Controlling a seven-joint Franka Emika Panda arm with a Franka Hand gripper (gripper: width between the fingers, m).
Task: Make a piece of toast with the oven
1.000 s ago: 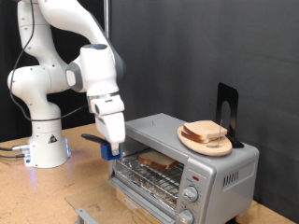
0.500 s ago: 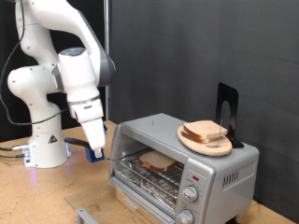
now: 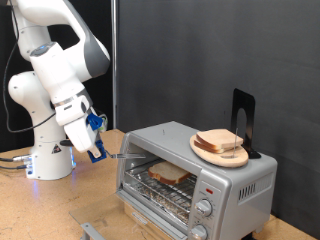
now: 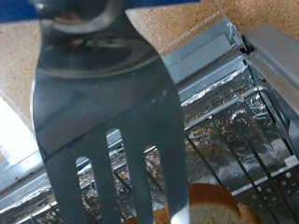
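Gripper (image 3: 95,140) sits at the exterior view's left of the oven (image 3: 195,170), raised and well apart from its front. It carries a slotted metal spatula (image 4: 107,121); the handle runs up toward the fingers, and the blue fingers show in the exterior view, closed on the handle, the jaws held partly open by it.

Spatula's long axis points from the gripper toward the oven opening; in the exterior view its thin blade (image 3: 120,155) reaches toward the oven's left front corner. The wrist view looks along the blade at the wire rack (image 4: 234,149) and foil-lined floor beyond.

Piece of toast (image 3: 172,172) lies flat on the rack inside the oven, at the exterior view's right of the gripper and lower. Its pale edge (image 4: 210,203) shows past the blade tines, not touching them.

On the oven's top: a round wooden plate (image 3: 200,150) holding a pile of bread slices (image 3: 220,142).
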